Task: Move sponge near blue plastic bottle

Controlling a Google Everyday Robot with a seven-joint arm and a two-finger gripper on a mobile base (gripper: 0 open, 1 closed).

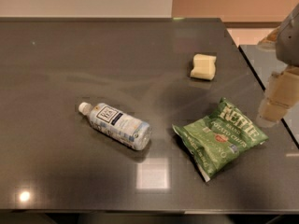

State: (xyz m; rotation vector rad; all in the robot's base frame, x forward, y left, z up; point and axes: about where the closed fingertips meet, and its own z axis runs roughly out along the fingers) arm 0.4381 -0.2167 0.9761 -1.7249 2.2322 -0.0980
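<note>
The sponge (203, 66) is a small cream foam block with a notched edge, lying on the dark table toward the back right. The blue plastic bottle (116, 125) lies on its side left of centre, white cap pointing back left, pale label with a dark square logo. My gripper (275, 105) hangs at the right edge of the view, above the table's right side, to the right of and nearer than the sponge. It touches neither object.
A green chip bag (217, 136) lies between the bottle and the gripper, front right. The table's right edge (261, 83) runs close to the gripper, with a second dark surface (266, 59) beyond a gap.
</note>
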